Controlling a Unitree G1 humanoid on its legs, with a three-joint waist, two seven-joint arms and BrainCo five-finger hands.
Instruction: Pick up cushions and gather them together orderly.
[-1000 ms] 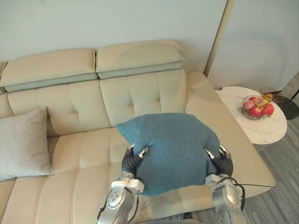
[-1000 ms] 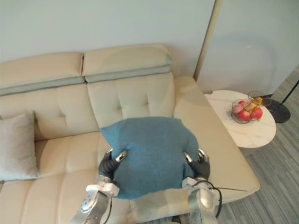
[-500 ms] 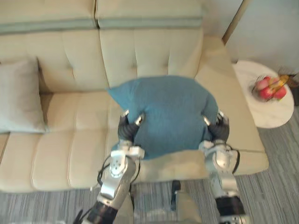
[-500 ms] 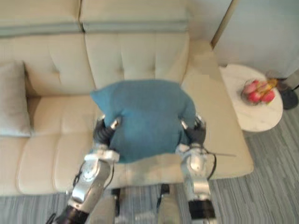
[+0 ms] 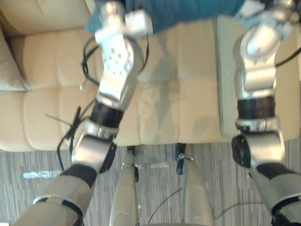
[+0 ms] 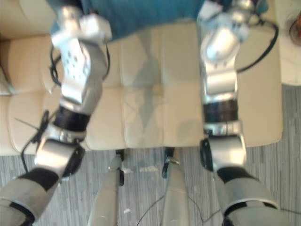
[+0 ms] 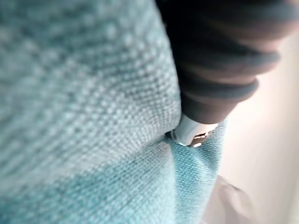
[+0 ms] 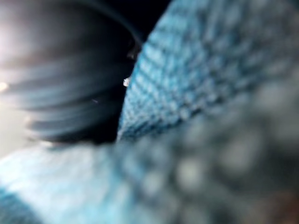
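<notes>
The blue cushion (image 5: 188, 12) shows as a strip along the top edge of the eye views, hanging above the sofa seat (image 5: 160, 108). Both silver arms reach up to it, one at each side. In the left wrist view my left hand (image 7: 219, 60) presses into the blue weave (image 7: 93, 93), and a silver finger (image 7: 189, 133) pinches a crease in the cloth. My right hand (image 8: 60, 93) lies against the same cushion (image 8: 210, 70) on its other side. A grey cushion (image 5: 7, 66) leans at the sofa's far left.
The cream sofa's front edge runs across the middle of the eye views, with grey striped carpet (image 5: 155, 188) below it. A white side table (image 6: 291, 56) stands past the sofa's right end.
The camera has tilted sharply down, so most of the sofa back and the wall have left the picture. The blue cushion stays held between both hands, now at the top edge.
</notes>
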